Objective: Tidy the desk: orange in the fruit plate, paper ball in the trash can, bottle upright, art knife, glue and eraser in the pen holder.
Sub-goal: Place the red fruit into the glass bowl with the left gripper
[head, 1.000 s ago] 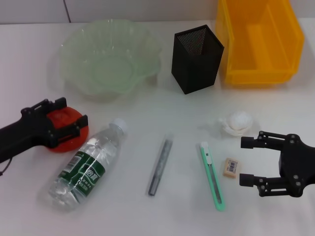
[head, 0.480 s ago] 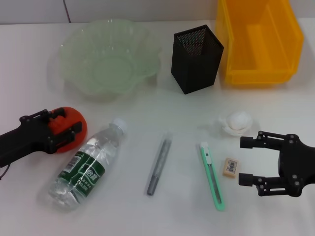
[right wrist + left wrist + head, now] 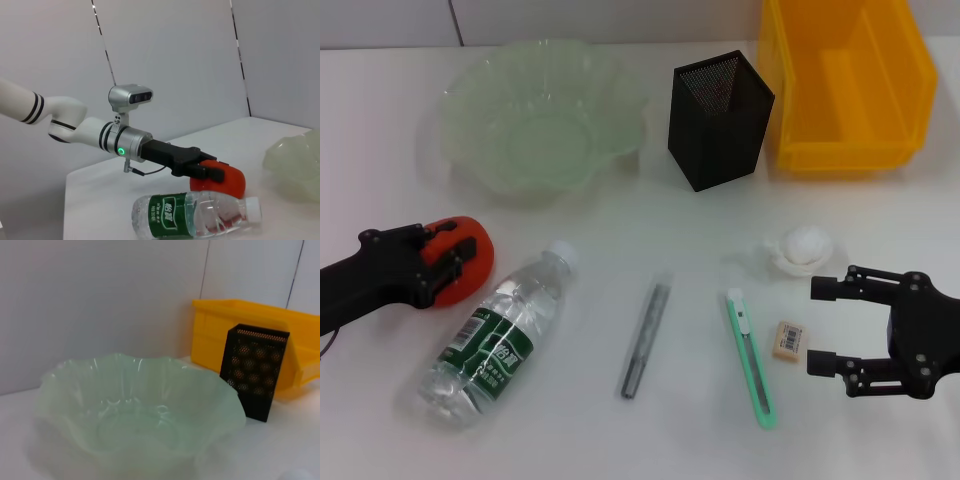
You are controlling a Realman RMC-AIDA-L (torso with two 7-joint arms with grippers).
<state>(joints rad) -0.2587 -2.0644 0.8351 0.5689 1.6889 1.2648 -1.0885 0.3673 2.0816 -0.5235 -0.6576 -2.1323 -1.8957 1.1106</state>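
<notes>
My left gripper [image 3: 442, 257] is shut on the orange [image 3: 470, 258] at the table's left, beside the lying clear bottle [image 3: 500, 335]. The right wrist view shows the same grip [image 3: 210, 167] on the orange [image 3: 230, 182] behind the bottle [image 3: 195, 217]. My right gripper [image 3: 825, 325] is open and empty at the right. The eraser [image 3: 789, 340] lies just left of it and the paper ball [image 3: 803, 248] just beyond. The green art knife [image 3: 752, 357] and grey glue stick [image 3: 645, 340] lie in the middle. The green fruit plate [image 3: 470, 100] and black pen holder [image 3: 720, 120] stand at the back.
A yellow bin [image 3: 850, 150] stands at the back right beside the pen holder. The left wrist view shows the fruit plate [image 3: 60, 385], pen holder [image 3: 255, 372] and bin [image 3: 215, 335] ahead, with a white wall behind them.
My left gripper's fingers have closed in around the orange, and the orange has shifted slightly with them. The right arm has not moved.
</notes>
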